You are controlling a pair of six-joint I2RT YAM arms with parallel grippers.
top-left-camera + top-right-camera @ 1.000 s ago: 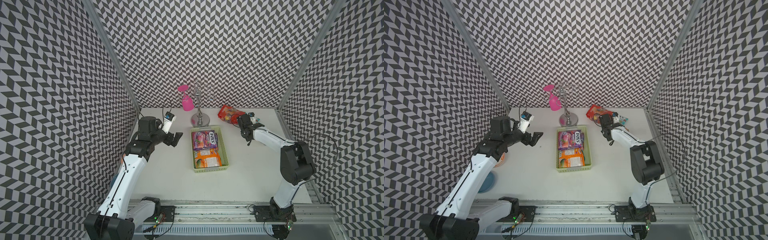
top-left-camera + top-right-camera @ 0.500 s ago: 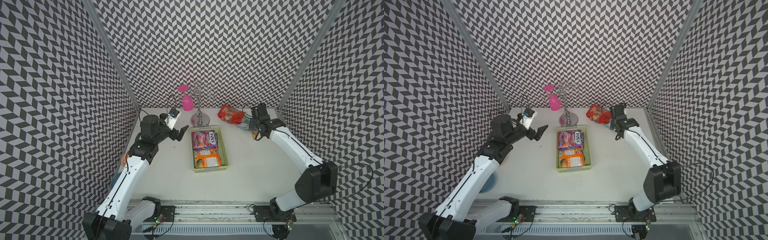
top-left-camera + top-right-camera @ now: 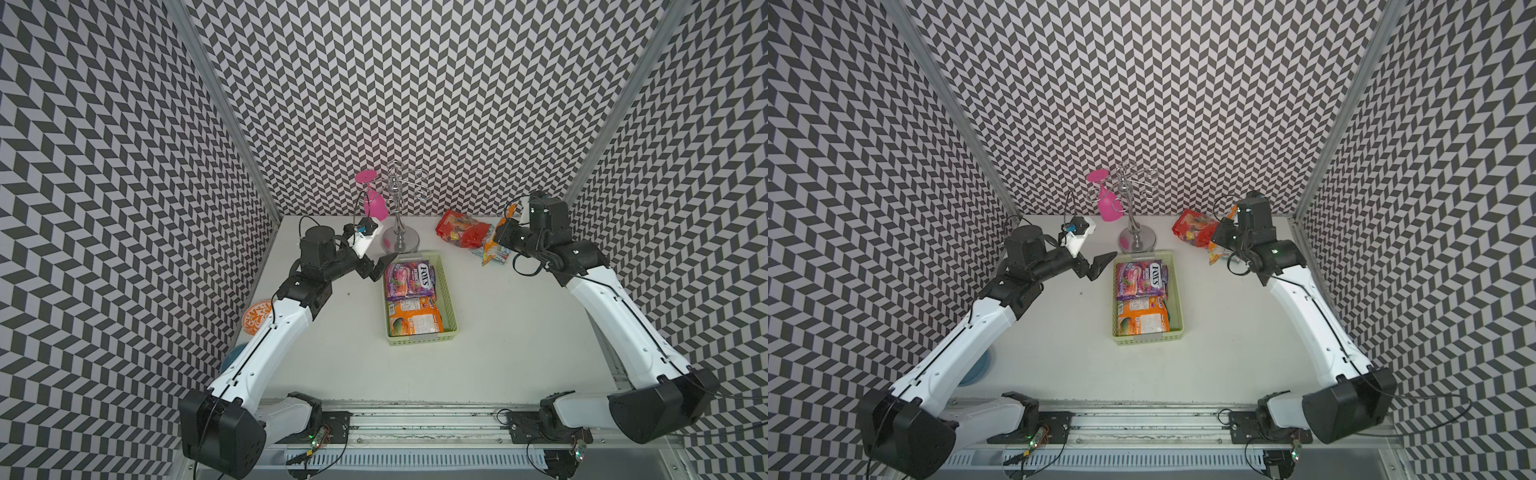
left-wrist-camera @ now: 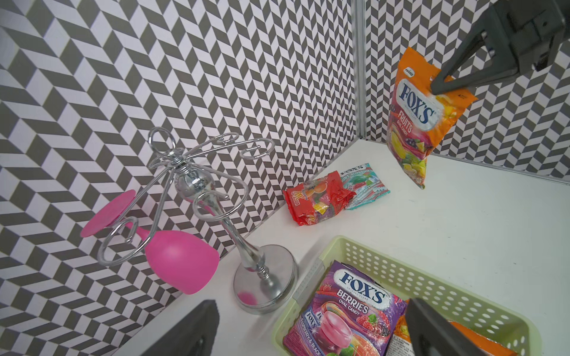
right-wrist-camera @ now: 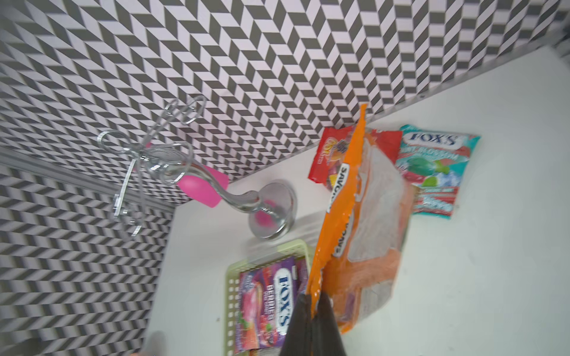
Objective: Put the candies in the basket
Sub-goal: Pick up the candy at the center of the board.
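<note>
Left wrist view, grip: right end effector [image 4: 438, 86] is clamped shut on the top corner of the orange FOX'S bag [image 4: 413, 123], and it hangs free above the surface [image 4: 478, 231] in the far right corner!
Left wrist view, waiting candies: red bag [image 4: 317, 200] and teal bag [image 4: 365, 185] lie touching, outside the basket [image 4: 342, 246].
Right wrist view, hold: fingertips [image 5: 296, 336] pinch only the bag's thin edge; a slim hold, I'd say.
Top views, left arm: left end effector [image 3: 377, 266] spread wide, empty, just beside the basket's far left corner.
Top views, basket: purple bag [image 3: 409, 280] and orange pack [image 3: 413, 324] cover its floor, so this one likely lands on top.
Step in hand: carrying the bag to the basket, by my read.
Doing it well: travel smoothly so nothing swings, keep the tail above the rim, centre over the basket, lower until it slumps flat, then release; steer clear of the glass stand [image 3: 401, 242].
</note>
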